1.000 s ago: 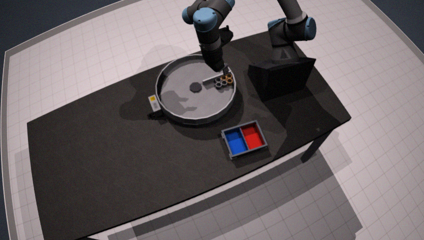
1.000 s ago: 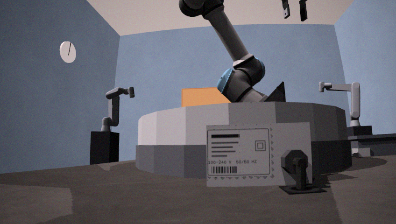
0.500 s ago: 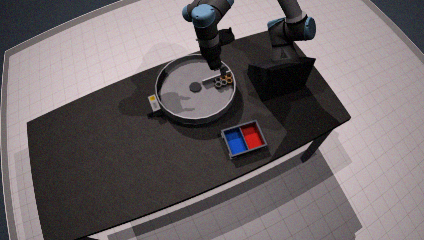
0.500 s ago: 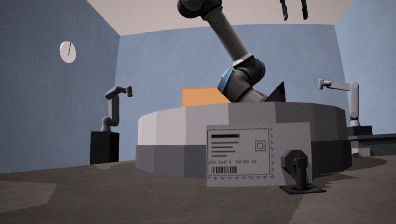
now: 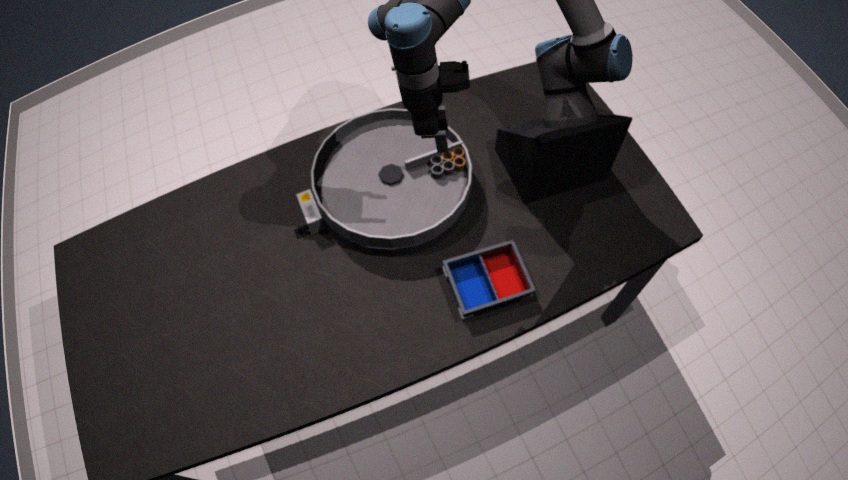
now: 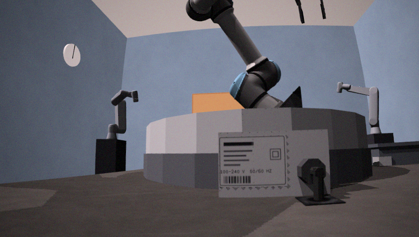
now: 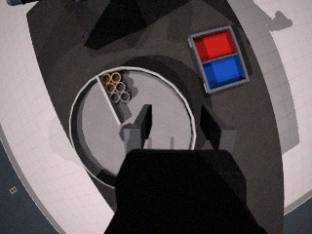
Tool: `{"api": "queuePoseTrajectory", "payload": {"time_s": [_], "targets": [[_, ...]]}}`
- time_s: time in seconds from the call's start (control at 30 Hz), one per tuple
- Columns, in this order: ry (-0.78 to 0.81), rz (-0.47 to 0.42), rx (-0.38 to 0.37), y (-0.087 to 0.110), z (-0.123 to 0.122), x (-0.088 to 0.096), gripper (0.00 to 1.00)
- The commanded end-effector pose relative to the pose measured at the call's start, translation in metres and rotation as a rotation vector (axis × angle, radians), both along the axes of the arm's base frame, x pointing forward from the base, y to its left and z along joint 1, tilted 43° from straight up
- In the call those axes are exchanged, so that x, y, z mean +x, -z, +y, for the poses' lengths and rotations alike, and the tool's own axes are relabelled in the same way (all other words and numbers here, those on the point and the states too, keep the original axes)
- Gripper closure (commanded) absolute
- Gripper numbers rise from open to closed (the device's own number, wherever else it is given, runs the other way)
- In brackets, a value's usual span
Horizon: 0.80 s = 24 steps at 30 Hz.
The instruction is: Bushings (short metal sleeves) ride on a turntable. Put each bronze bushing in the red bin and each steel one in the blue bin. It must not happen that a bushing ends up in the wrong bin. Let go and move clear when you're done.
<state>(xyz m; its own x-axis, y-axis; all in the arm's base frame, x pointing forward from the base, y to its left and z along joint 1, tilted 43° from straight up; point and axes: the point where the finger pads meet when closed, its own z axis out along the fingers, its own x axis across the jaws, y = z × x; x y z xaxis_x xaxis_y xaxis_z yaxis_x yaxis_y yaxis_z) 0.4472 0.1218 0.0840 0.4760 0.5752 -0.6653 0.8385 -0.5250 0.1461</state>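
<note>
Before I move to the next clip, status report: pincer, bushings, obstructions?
Pincer open, raised. Three orange-bronze ring-shaped bushings, three grey steel ones, clustered beside white straight bar on turntable; bar may hamper grasping.

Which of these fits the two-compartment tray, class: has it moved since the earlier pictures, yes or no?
No. In the top view, the tray keeps its place beside the turntable, near the table's long edge.
</note>
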Motion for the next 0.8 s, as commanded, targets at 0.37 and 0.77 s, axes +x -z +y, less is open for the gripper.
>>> {"api": "queuePoseTrajectory", "payload": {"time_s": [0.37, 0.77], "targets": [[0.275, -0.276, -0.090, -0.0002, 0.0004, 0.0001, 0.00], [0.421, -0.421, -0.136, -0.0001, 0.0004, 0.0002, 0.00]]}}
